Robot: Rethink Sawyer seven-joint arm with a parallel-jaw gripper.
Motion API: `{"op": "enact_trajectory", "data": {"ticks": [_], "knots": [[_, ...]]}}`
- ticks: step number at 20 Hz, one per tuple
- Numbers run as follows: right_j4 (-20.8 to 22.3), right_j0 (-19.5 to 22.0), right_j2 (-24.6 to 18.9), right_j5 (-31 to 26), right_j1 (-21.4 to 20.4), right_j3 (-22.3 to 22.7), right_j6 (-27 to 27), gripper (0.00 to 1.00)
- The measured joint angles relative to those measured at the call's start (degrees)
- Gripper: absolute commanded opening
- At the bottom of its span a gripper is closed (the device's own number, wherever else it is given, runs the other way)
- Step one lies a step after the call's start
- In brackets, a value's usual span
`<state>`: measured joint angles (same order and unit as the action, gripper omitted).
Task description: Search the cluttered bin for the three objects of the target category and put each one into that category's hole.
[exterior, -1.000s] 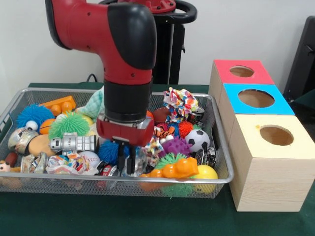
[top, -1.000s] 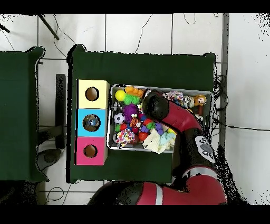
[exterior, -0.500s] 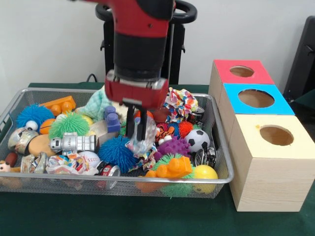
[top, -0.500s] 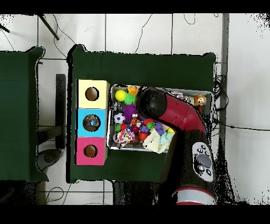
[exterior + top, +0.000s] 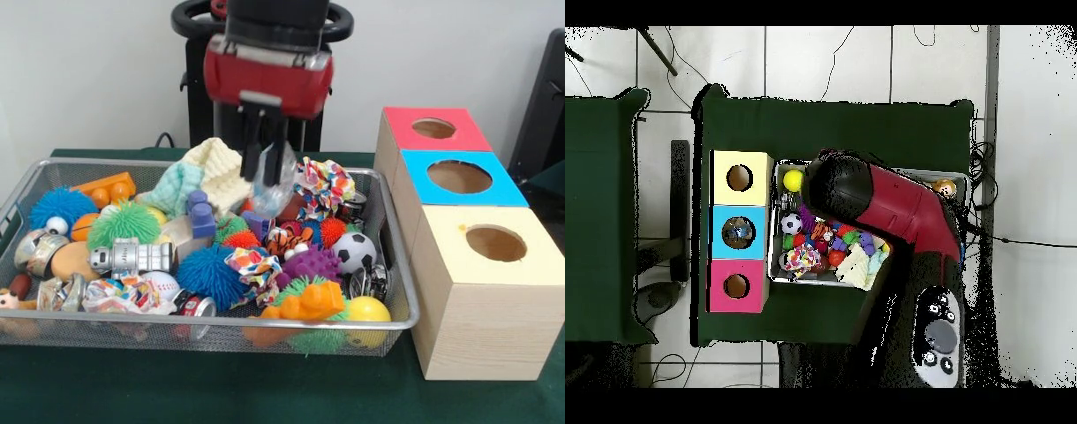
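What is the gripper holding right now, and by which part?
The gripper pinches a clear crinkled plastic wrapper by its top, lifted above the silver wire-mesh basket.

The cluttered bin point(image 5: 399, 320), a wide, shallow silver wire-mesh basket with a metal rim, sat on the green cloth just beside the row of three wooden boxes point(image 5: 481, 291), heaped with spiky balls, fabric scraps, cans and small toys. The boxes stood touching in a line, topped yellow point(image 5: 521, 261), blue point(image 5: 503, 191) and red point(image 5: 402, 129), each with one round hole in its lid. A crumpled clear plastic piece point(image 5: 280, 173) hung pinched in the gripper point(image 5: 263, 168) above the bin's near side.
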<state>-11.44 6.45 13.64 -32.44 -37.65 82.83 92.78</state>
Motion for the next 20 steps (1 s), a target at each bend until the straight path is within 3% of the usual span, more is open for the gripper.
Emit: {"op": "enact_trajectory", "data": {"ticks": [4,10,20], "knots": [[-0.8,-3.6,2.65,-3.4,-0.91,-1.4,1.09,0.0],[-3.05,-10.85,6.08,-7.16,-1.57,-2.7,7.1,0.0],[-4.14,-19.11,7.63,-7.21,-1.47,-2.69,16.87,0.0]]}}
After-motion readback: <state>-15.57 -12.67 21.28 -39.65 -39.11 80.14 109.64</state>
